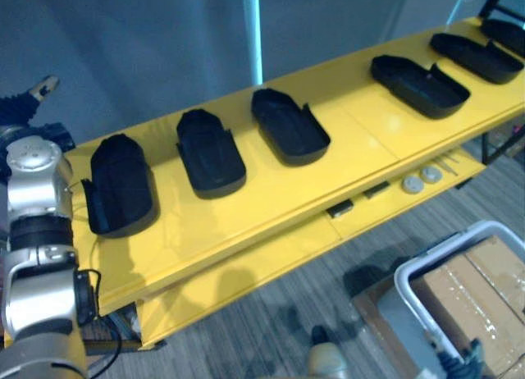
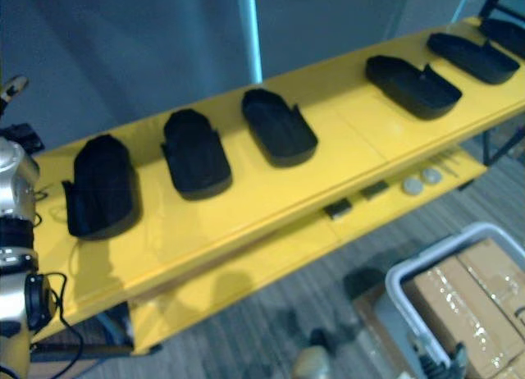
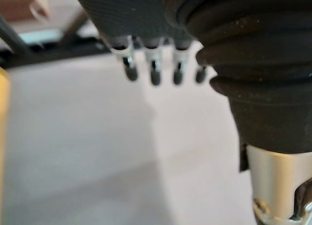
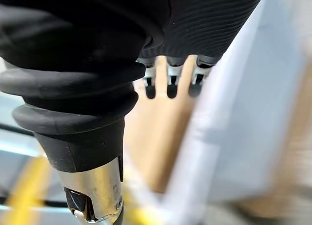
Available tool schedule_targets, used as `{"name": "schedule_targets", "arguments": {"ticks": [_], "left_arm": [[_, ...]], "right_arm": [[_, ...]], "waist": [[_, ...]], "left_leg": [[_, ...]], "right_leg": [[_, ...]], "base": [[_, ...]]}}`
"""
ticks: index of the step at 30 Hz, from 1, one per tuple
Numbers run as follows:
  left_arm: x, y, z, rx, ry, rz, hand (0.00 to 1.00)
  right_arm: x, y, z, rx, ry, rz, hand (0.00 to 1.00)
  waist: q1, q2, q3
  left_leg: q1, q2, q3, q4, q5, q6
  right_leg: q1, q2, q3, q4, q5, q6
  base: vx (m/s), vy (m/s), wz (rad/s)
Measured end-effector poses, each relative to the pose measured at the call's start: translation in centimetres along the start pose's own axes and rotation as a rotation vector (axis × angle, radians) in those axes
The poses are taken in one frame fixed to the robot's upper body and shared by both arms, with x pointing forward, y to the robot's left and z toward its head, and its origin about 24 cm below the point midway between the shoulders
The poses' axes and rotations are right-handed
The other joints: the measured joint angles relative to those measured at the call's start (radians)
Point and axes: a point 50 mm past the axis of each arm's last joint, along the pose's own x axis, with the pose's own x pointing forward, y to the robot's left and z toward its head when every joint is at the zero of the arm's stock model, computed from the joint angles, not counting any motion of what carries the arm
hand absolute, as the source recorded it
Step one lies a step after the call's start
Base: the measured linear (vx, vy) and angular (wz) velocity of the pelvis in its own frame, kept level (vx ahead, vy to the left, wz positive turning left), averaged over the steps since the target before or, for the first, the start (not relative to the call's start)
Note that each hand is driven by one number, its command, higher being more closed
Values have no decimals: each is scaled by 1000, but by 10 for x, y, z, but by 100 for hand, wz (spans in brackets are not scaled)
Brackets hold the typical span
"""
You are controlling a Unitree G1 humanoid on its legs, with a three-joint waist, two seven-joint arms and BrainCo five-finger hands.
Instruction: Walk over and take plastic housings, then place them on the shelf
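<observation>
Row of housings (image 1: 212, 153) on the yellow shelf (image 1: 271, 211), both hands free!
The black shells sit side by side along the top board; left hand (image 3: 155, 71) and right hand (image 4: 170, 86) hold nothing, fingers straight.

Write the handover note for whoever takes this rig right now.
Left hand: open, empty, raised by the left end of the shelf.
Right hand: open, empty, hanging low by what looks like the rim of the bin.
Housings: six lie in a row along the top shelf, apart from one another.
Done: those six are placed.
Left: neither hand carries a housing. The bin holds cardboard boxes. I cannot tell whether more housings wait elsewhere; check before walking off.
</observation>
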Motion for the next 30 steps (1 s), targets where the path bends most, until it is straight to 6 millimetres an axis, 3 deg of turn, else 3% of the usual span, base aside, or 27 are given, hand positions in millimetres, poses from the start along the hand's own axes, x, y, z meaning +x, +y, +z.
{"name": "schedule_targets", "arguments": {"ticks": [2,3,5,8,11,17,21,25,30], "left_arm": [[-16,4,0,-79,-78,-32,0],[-22,6,-1,-107,-91,-38,0],[-53,18,-12,-181,-141,-50,0],[-93,39,-29,-208,-149,-33,0],[-137,63,-47,-148,-120,33,0],[-200,99,-73,0,-34,215,0],[-227,112,-92,138,28,264,0],[-253,96,-139,241,217,105,0],[-322,77,-201,387,558,-224,0]], "right_arm": [[10,10,51,87,-251,0,0],[11,11,64,106,-309,5,0],[7,19,122,184,-575,43,0],[-3,25,173,283,-800,100,0],[-13,36,196,337,-907,198,0],[-30,72,229,396,-1031,418,0],[-36,98,244,428,-1038,615,0],[-51,134,249,437,-975,881,0],[-73,177,234,444,-841,1095,0]], "waist": [[-2,-2,-19],[-1,-2,-19],[14,-3,-34],[53,-16,-51],[88,-31,-77],[165,-29,-98],[196,-24,-97],[215,-29,-99],[228,-65,-106]], "left_leg": [[16,-12,2,-35,16,0],[26,-14,1,-46,21,-1],[57,-17,0,-83,36,-4],[69,-23,-16,-107,51,-5],[69,-25,-60,-113,57,-2],[32,-54,-156,-134,69,14],[11,-55,-210,-166,111,11],[-5,-55,-239,-184,135,12],[-18,-55,-248,-184,140,14]], "right_leg": [[6,-2,-4,-3,2,0],[14,-1,-7,-4,2,-1],[34,4,-15,-5,2,-1],[49,2,-37,-7,3,-1],[73,-4,-83,-11,3,-1],[121,-33,-181,-53,1,-2],[122,-29,-238,-56,1,-3],[120,-27,-270,-54,-1,-3],[113,-27,-283,-53,-1,-3]], "base": [[3,0,2],[4,-5,4],[-1,-8,5],[-10,-17,16],[-10,-22,39],[-40,-15,42],[-34,-39,40],[-37,-19,22],[-3,-3,7]]}}
